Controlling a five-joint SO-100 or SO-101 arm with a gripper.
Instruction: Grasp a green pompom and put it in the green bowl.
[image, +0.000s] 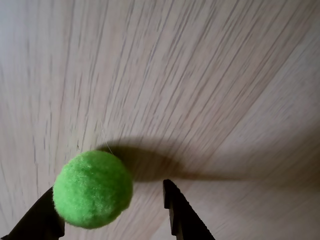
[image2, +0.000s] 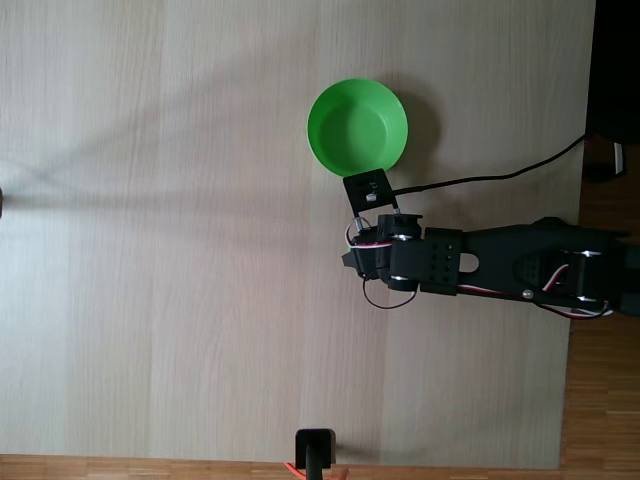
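Desk (image2: 180, 250): carries the bowl and the arm.
Green bowl (image2: 357, 126): fixed view, on the desk toward 12 o'clock, just right of centre.
Arm (image2: 500, 268): enters from 3 o'clock, reaching toward the centre; its wrist end lies just at 6 o'clock of the bowl.
Green pompom (image: 93, 189): wrist view, at 7 o'clock, between the claw (image: 112, 205) fingers, against the left one, apart from the right.

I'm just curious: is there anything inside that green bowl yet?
In the fixed view the green bowl looks empty, only smooth green walls. The arm's camera mount covers a bit of its near rim. The green pompom sits against one finger of the open gripper, over bare table.
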